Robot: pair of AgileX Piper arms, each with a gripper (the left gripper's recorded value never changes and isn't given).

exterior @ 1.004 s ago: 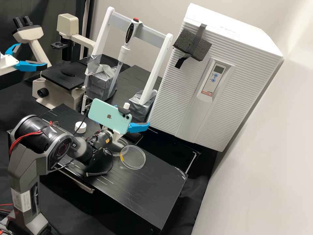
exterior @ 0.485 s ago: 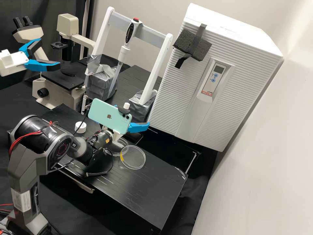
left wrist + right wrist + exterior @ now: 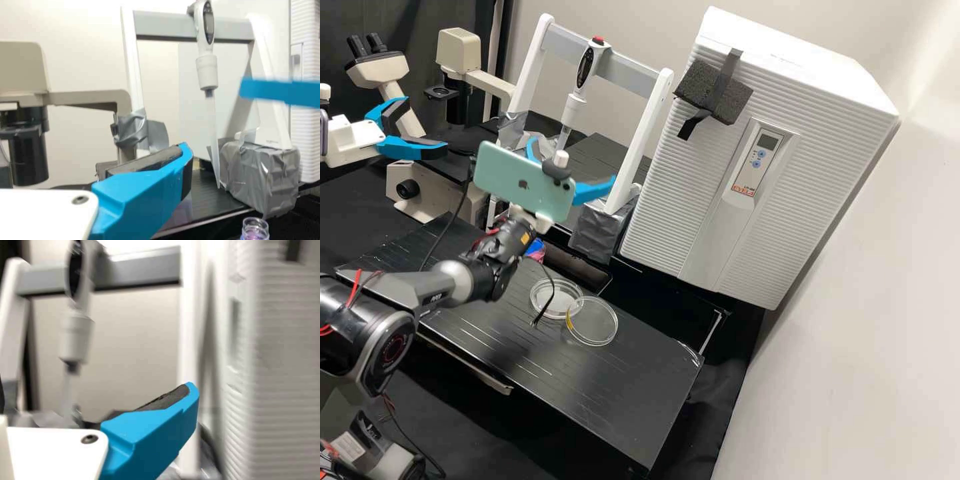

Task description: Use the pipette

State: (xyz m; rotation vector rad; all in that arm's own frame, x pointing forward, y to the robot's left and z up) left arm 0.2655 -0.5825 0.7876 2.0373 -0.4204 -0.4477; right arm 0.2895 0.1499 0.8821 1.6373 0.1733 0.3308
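Your pipette (image 3: 585, 67) hangs upright from the white stand's (image 3: 632, 68) crossbar near the bench's (image 3: 600, 148) far edge; it looks light, rigid, thin-tipped and fragile, so grip its thick upper body with the right gripper (image 3: 565, 171), wide open and empty nearby, like the left gripper (image 3: 405, 130).

A laboratory: on and near the black bench (image 3: 607, 393) there are a microscope (image 3: 420, 193), a pipette (image 3: 587, 63) hanging on a stand (image 3: 647, 127), clear round dishes (image 3: 592, 321) and a big white machine (image 3: 720, 200).
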